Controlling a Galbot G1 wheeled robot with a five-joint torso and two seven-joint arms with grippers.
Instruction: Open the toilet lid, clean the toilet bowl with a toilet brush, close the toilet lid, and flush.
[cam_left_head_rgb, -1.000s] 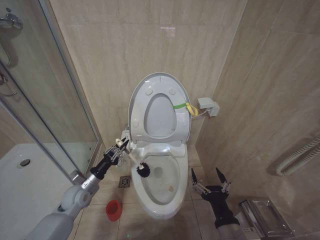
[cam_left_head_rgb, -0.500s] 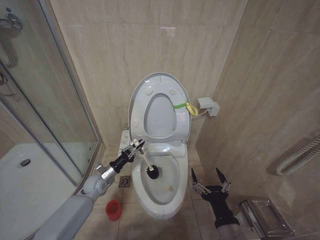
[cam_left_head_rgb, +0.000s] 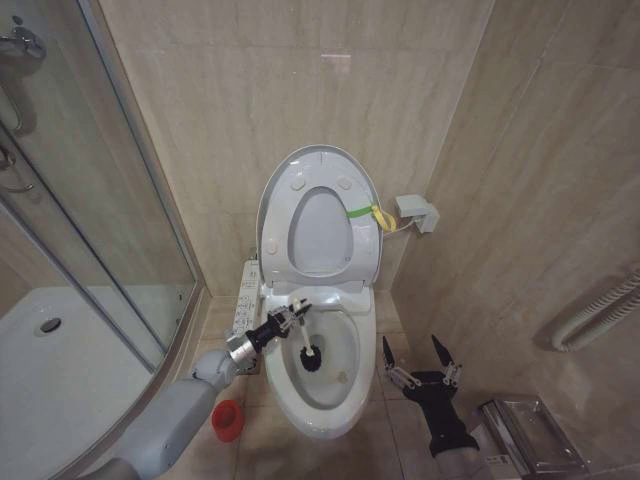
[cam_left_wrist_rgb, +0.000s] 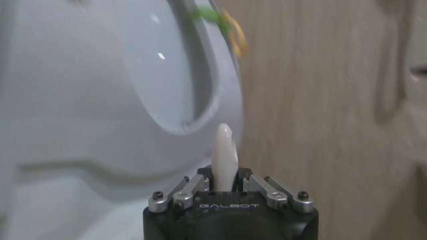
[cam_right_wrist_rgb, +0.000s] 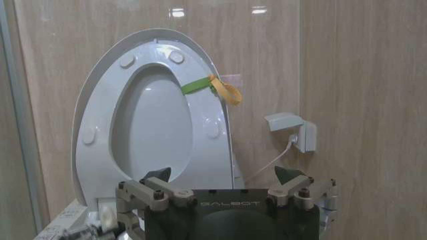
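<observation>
The brush (cam_left_head_rgb: 309, 355) looks light and stiff, best held high on its thin white handle, as now; wet bristles may drip. It has a round black head, sitting inside the bowl (cam_left_head_rgb: 345, 385) at lower centre of the head view. The left gripper (cam_left_head_rgb: 291, 317), just above and left of the head, is clamped on the handle, whose tip pokes up between the fingers in the left wrist view. The lid (cam_left_head_rgb: 283, 190) stands raised at centre, glossy white, green strap at its right edge. The right gripper (cam_left_head_rgb: 417, 357) waits at lower right, fingers spread, empty.
</observation>
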